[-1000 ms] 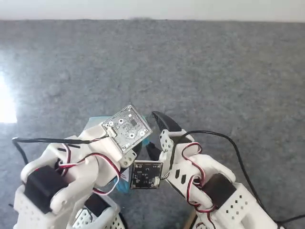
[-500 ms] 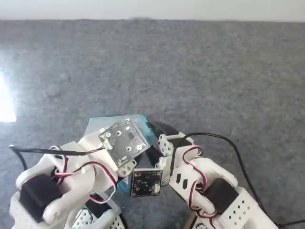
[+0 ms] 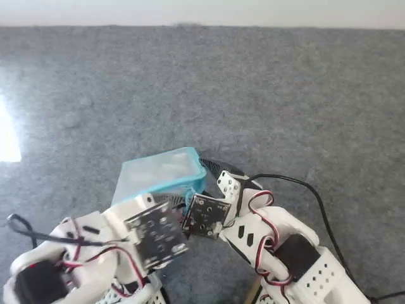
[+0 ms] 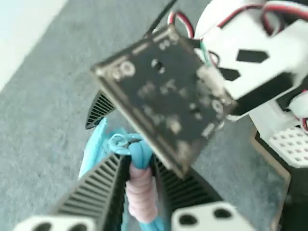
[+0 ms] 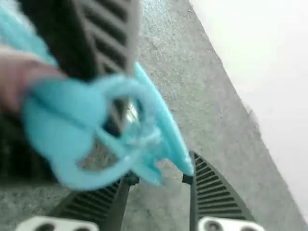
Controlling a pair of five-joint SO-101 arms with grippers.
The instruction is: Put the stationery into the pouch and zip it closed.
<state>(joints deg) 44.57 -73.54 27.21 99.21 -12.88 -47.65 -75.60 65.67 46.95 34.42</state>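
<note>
A translucent light-blue pouch (image 3: 158, 174) is held up off the grey carpet just ahead of both arms. In the left wrist view my left gripper (image 4: 142, 183) is shut on the pouch's end (image 4: 94, 149), with a pink piece (image 4: 141, 195) and the blue zipper ring (image 4: 119, 142) between its ribbed fingers. The right wrist view has that ring (image 5: 122, 113) close up, held under the left arm's dark finger (image 5: 96, 33). My right gripper (image 5: 159, 192) is partly open, its fingers either side of the pouch's lower edge (image 5: 166, 139). One right finger (image 3: 214, 168) pokes out beside the pouch.
Grey carpet (image 3: 285, 88) stretches wide beyond the pouch to a pale wall strip (image 3: 202, 11). The right arm's camera board (image 4: 163, 106) hangs close over the left gripper. A black cable (image 3: 304, 187) loops off the right arm.
The left arm has drawn back toward the near edge, uncovering the pouch's top. The right gripper has partly closed at the pouch's right end.
</note>
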